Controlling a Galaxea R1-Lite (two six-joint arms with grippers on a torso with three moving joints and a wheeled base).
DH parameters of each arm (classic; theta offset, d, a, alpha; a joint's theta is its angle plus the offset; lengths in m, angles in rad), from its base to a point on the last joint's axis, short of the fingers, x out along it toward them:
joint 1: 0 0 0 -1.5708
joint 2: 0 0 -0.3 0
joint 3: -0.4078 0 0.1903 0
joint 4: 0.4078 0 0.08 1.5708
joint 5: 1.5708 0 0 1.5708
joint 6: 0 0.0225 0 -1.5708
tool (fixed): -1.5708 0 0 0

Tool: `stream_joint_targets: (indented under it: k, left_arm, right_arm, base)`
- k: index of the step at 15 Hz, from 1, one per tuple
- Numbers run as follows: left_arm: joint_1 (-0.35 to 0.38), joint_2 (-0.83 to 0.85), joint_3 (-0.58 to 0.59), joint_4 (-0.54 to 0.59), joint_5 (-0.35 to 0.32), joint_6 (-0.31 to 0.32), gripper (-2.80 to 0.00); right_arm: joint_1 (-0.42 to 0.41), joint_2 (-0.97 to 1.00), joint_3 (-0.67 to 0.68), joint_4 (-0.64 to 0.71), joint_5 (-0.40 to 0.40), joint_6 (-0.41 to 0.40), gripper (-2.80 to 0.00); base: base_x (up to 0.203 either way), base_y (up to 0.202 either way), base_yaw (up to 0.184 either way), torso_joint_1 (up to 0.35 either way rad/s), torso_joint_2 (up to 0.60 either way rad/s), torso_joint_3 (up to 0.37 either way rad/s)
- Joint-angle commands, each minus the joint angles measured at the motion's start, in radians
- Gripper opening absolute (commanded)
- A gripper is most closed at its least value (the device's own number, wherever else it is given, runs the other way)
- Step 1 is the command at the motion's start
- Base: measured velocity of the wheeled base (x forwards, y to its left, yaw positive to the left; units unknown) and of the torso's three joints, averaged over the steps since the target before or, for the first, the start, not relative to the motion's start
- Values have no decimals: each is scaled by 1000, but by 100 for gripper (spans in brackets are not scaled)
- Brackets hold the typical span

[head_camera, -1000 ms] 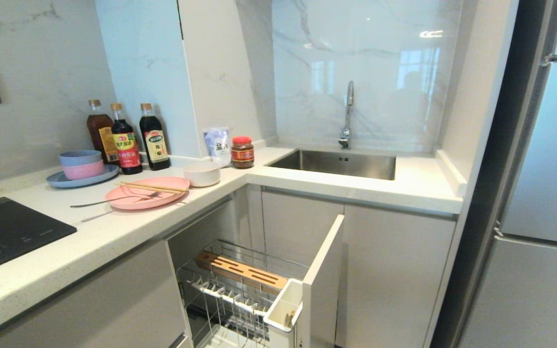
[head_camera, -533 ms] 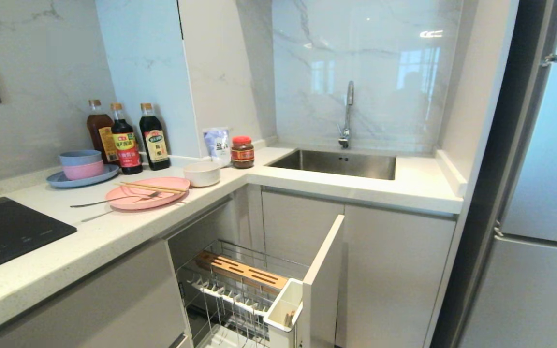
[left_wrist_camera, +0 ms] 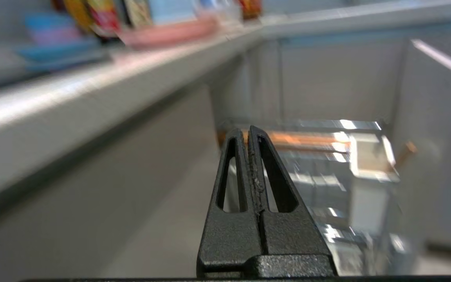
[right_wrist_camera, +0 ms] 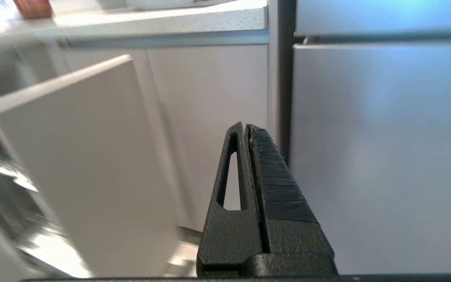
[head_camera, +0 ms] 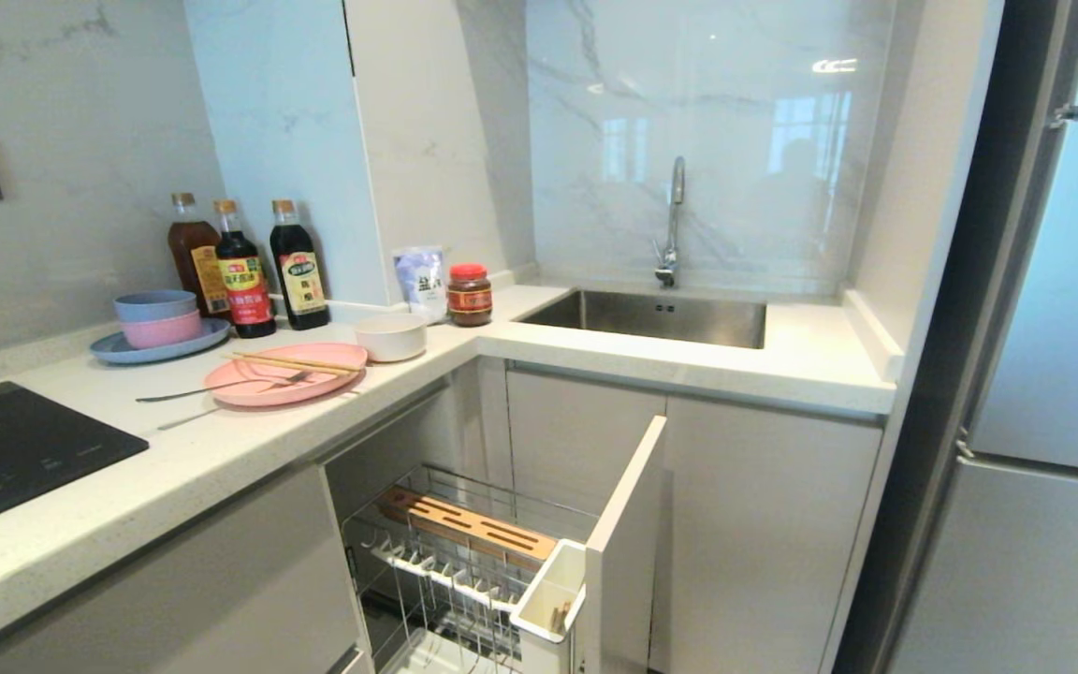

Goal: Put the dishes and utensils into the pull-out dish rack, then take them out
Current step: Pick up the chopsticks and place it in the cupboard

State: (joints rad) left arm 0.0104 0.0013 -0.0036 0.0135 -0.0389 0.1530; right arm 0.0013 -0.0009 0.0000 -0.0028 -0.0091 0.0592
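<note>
We find flat pale-pink round plate [head_camera: 284, 373] on white speckled counter [head_camera: 221, 449], light-brown wooden chopsticks [head_camera: 291, 362] and slim silver fork [head_camera: 221, 385] lying across it; cream thick-walled bowl [head_camera: 391, 336] just beside, to its right. Likely staged within reach above chrome wire pull-out rack [head_camera: 464, 571], open, wooden utensils already in its white caddy. Left gripper [left_wrist_camera: 250, 135] low below counter edge, pointing toward rack, jaws pressed together, holding nothing. Right gripper [right_wrist_camera: 245, 131] low near white rack panel [right_wrist_camera: 73, 156], jaws together, idle.
</note>
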Motion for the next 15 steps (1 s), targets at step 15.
stream_joint_targets:
  k: [15]
  left_arm:
    - [0,2,-6,19,-1,-61,-280]
  right_arm:
    - [0,1,0,0,0,-22,-280]
  base:
    - [0,0,0,0,0,0]
